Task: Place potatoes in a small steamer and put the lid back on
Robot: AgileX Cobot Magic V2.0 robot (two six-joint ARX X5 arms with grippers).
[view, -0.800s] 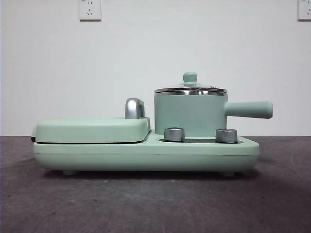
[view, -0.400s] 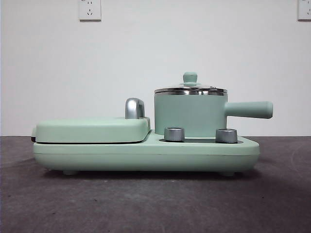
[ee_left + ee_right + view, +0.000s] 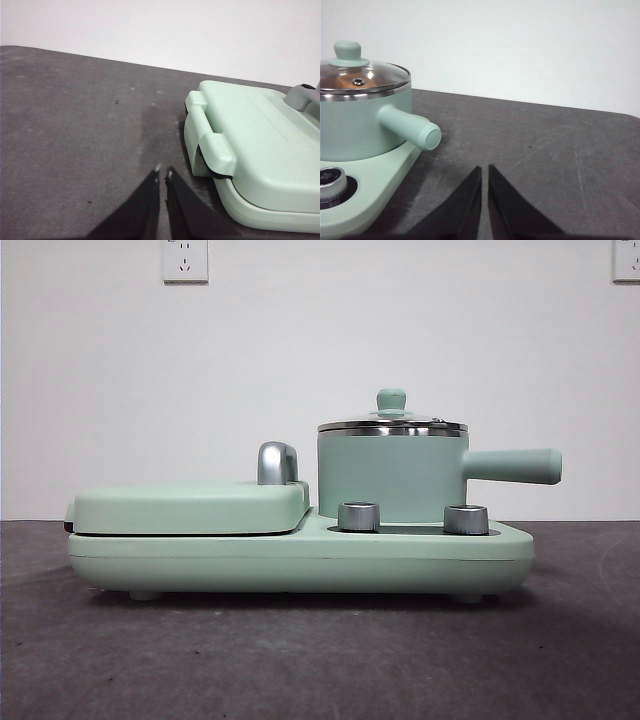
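Griddle cover (image 3: pixel 190 506): closed, left of pot.
Small steamer (image 3: pixel 392 472): on base, lid (image 3: pixel 392 423) seated; orange-brown potato glimpsed through glass (image 3: pixel 342 80).
Left gripper (image 3: pixel 162 175), right gripper (image 3: pixel 485 172): jaws nearly together, empty, off to the sides.
No change over the last second; task appears finished.

Low front camera faces the cooker (image 3: pixel 300 550); wrist cameras flank it.

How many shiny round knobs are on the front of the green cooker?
2. One silver knob sits below the pot's left side, and the other knob sits below its long handle. More could be hidden behind.
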